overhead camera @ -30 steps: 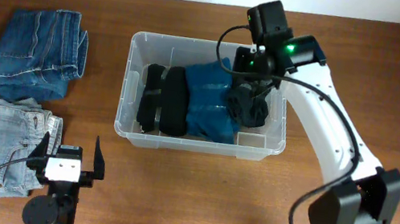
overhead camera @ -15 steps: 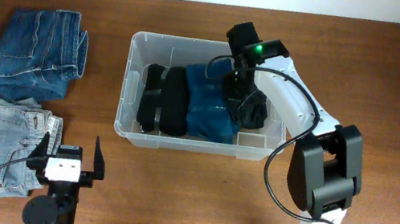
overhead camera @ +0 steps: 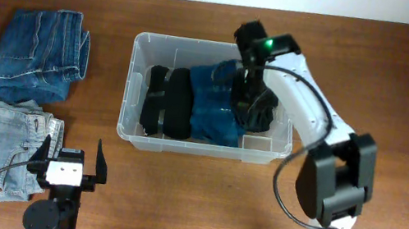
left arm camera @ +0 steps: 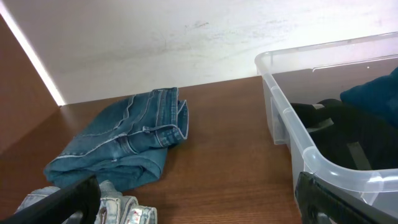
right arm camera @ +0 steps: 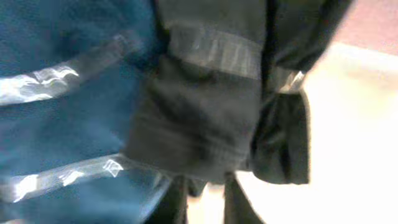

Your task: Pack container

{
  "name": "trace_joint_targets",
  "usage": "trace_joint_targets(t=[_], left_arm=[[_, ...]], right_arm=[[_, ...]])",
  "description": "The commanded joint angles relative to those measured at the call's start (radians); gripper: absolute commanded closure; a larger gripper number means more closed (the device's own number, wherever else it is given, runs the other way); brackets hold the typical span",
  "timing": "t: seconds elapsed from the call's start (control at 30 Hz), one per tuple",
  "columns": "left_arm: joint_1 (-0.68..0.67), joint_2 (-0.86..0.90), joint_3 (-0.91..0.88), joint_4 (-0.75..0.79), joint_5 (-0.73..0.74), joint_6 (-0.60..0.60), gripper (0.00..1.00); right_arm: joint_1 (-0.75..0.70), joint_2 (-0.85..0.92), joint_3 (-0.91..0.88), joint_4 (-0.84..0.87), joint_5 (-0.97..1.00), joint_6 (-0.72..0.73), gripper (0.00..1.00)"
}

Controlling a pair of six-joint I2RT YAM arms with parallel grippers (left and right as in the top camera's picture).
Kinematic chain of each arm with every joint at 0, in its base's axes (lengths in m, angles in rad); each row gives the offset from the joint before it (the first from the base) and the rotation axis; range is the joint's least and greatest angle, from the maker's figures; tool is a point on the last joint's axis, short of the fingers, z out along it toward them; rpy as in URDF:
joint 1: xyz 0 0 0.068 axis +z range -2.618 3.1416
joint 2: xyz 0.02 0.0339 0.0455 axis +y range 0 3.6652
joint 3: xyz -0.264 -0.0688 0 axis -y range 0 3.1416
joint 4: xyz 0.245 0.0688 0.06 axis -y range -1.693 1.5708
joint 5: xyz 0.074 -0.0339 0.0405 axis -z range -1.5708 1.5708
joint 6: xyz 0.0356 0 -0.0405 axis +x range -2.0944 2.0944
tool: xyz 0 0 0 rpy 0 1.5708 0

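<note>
- Swung inward over the last second, the right arm dips into the right end of the container (overhead camera: 131,86), with the right gripper (right arm camera: 205,200) nearly closed by the dark garment (overhead camera: 259,117); no cloth shows pinched.
- Off the container's front-left corner, the left gripper (overhead camera: 71,155) gapes wide and holds nothing.
- Sitting flat on the table, the container is probably light, slick and flexing when loaded, so it is best taken by its thick rim.

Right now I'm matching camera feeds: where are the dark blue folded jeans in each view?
Overhead: dark blue jeans upper left, left of the clear bin.
Left wrist: jeans left of centre, bin at right.
Right wrist: not in it.
Landmark in those two: the bin's rim.
</note>
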Motion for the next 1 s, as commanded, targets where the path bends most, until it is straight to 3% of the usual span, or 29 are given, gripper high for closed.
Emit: trace_joint_targets(t=[0.0,0.07,0.1,0.17,0.47,0.63,0.97], left_arm=[[-0.006,-0.007,-0.006,-0.001,-0.003,0.002,0.0],[-0.006,-0.007,-0.006,-0.001,-0.003,0.002,0.0],[-0.006,-0.007,-0.006,-0.001,-0.003,0.002,0.0],[-0.006,-0.007,-0.006,0.0,-0.003,0.002,0.0],[-0.006,-0.007,-0.006,0.0,-0.003,0.002,0.0],[-0.006,-0.007,-0.006,0.0,-0.003,0.002,0.0],[-0.006,-0.007,-0.006,0.0,-0.003,0.002,0.0]], right_arm=[[0.009,-0.156,0.15,-0.051,0.0,-0.021,0.67],[0.008,-0.203,0.218,-0.095,0.014,-0.026,0.27],[0.007,-0.225,0.249,-0.119,0.032,-0.026,0.14],[-0.003,-0.271,0.298,-0.169,0.08,-0.025,0.01],[-0.153,-0.483,0.34,-0.41,0.151,0.005,0.01],[-0.23,-0.629,0.285,-0.414,0.122,-0.029,0.01],[-0.25,-1.027,-0.127,-0.379,0.172,-0.037,0.01]])
